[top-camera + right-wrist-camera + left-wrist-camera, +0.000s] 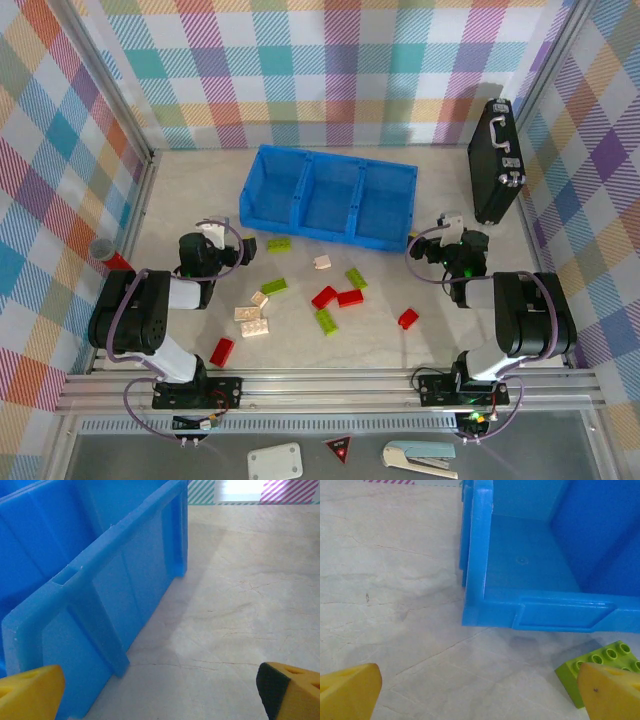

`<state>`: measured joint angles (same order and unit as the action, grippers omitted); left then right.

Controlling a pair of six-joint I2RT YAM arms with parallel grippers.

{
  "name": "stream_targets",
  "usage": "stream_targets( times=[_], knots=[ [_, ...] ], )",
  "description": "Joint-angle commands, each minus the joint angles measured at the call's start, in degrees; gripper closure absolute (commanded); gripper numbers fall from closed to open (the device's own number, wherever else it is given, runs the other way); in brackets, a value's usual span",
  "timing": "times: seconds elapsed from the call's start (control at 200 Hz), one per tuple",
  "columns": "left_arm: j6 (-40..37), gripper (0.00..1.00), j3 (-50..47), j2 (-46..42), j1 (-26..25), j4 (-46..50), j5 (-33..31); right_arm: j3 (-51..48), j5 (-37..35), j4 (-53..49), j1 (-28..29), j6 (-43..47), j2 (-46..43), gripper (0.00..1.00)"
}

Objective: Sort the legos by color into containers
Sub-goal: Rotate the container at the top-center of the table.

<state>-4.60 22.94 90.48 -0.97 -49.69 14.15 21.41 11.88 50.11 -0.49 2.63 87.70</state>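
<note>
The containers are three open compartments of one long blue tray (330, 195) at the back middle, and all three look bare inside. Red, lime green and cream legos lie scattered in front of it, among them a green brick (279, 244), a red brick (324, 297) and a cream brick (254, 328). My left gripper (243, 250) stands open near the tray's left front corner (475, 605), with that green brick (600, 667) beside its right finger. My right gripper (418, 245) stands open by the tray's right end wall (100, 605). Nothing is between either gripper's (480, 695) (159, 692) fingers.
A black briefcase (497, 160) stands upright at the back right. A red cylinder with a grey cap (108, 253) sits at the left wall. One red brick (222, 351) lies near the left arm's base, another (408, 318) towards the right arm. Plaid walls enclose the table.
</note>
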Motion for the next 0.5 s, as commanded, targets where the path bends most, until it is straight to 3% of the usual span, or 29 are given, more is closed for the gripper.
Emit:
stream_targets(
  times=[0.0, 0.495],
  knots=[
    [-1.1, 0.00, -0.6, -0.2, 0.5, -1.9, 1.8, -0.4, 2.4, 1.5, -0.3, 0.9, -0.3, 0.01],
    [-1.1, 0.00, -0.6, -0.2, 0.6, -1.9, 1.7, 0.5, 1.0, 0.2, -0.2, 0.2, -0.1, 0.01]
  ],
)
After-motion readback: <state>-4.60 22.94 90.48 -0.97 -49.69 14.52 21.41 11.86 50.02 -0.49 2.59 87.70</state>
